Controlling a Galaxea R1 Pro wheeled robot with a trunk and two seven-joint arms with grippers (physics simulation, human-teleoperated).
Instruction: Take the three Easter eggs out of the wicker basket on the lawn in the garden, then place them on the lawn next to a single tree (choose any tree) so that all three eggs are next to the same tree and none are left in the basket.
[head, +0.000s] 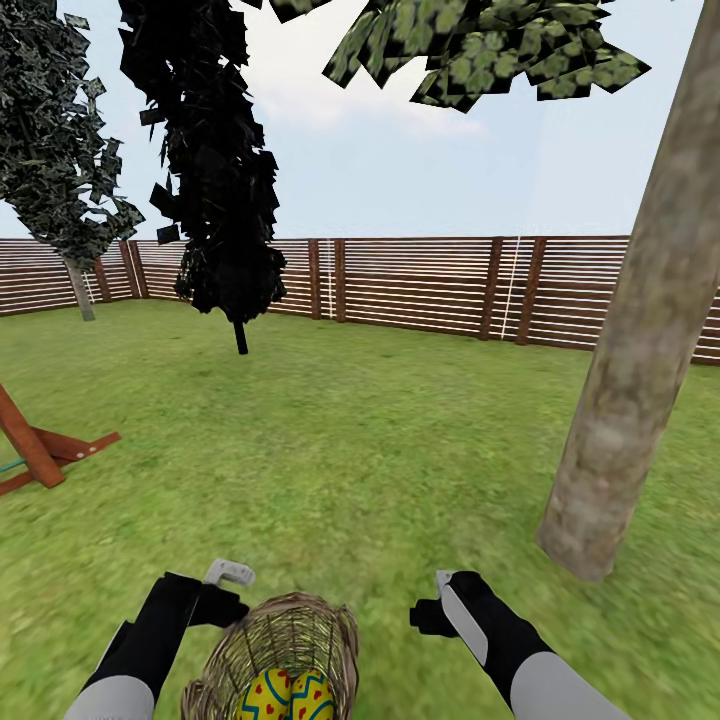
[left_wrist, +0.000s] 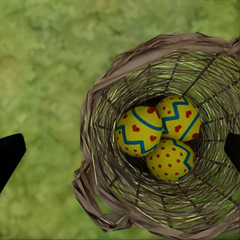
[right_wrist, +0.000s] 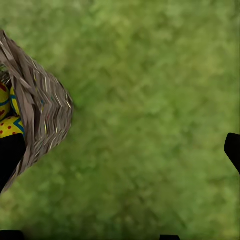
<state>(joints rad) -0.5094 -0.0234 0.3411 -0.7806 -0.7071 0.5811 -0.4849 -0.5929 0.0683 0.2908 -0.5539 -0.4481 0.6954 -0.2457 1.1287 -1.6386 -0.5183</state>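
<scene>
left tool (head: 228, 585) spread wide | right tool (head: 440, 600) spread wide

wicker basket (left_wrist: 100, 200): rough woven cane | Easter eggs (left_wrist: 137, 131): smooth, painted | lawn (head: 380, 440): matt grass

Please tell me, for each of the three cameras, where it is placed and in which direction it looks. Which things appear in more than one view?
Head view: on the robot's head, facing forward and down over the lawn toward the fence and tree; both arms, left gripper, right gripper.
Left wrist view: looking down into the wicker basket at three Easter eggs; dark fingertips.
Right wrist view: looking down at grass beside the basket; fingertips.
Shared by all: basket, eggs, grass.
</scene>
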